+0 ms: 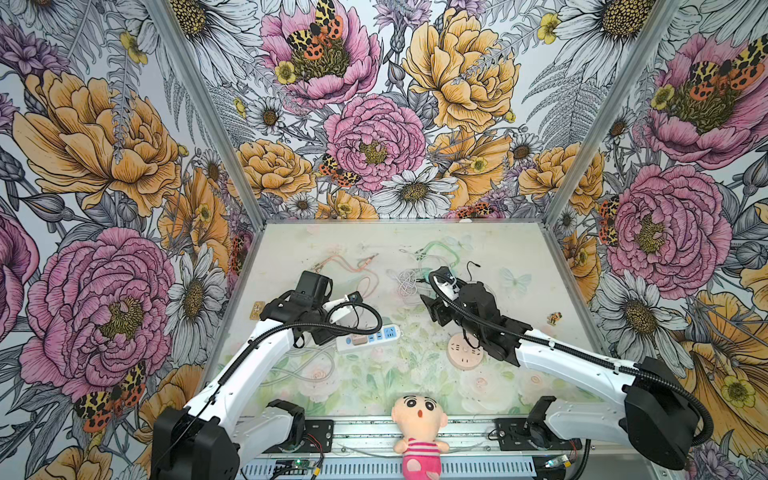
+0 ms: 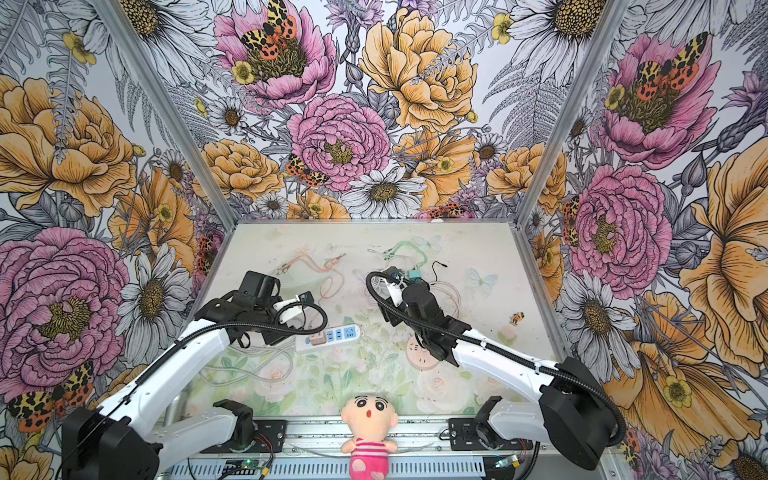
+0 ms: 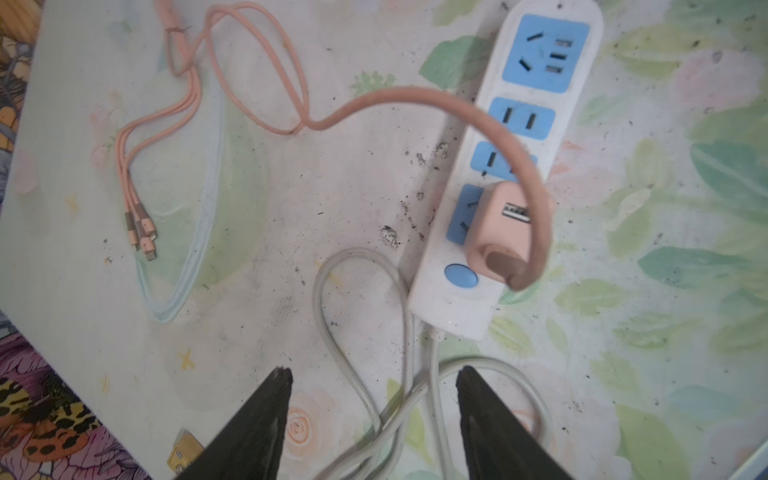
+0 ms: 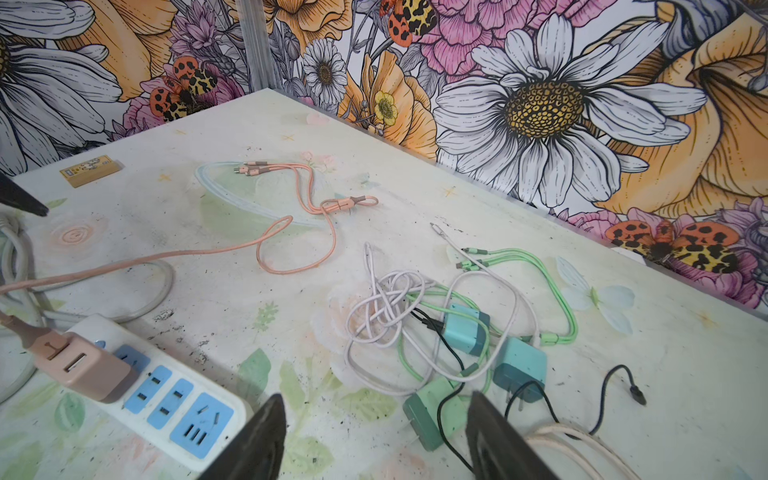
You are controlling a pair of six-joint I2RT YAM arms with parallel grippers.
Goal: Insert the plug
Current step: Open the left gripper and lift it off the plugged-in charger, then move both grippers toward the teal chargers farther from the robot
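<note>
A white power strip (image 3: 453, 299) with blue sockets lies mid-table in both top views (image 1: 386, 332) (image 2: 347, 332). A pink plug (image 3: 494, 232) stands in its socket beside the blue switch, also seen in the right wrist view (image 4: 83, 365). A pink cable (image 3: 257, 83) arcs out of the plug across the table. My left gripper (image 3: 374, 370) hangs open over the strip's grey cord (image 3: 332, 299), holding nothing. My right gripper (image 4: 376, 395) is open and empty beside a green plug (image 4: 432, 409) on the table.
Two teal plugs (image 4: 521, 368) (image 4: 463, 328) lie tangled with white (image 4: 386, 307), green and black (image 4: 619, 382) cables at the back right. A peach disc (image 1: 465, 351) sits under the right arm. A plush doll (image 1: 419, 432) sits at the front edge, a small card (image 1: 258, 309) at left.
</note>
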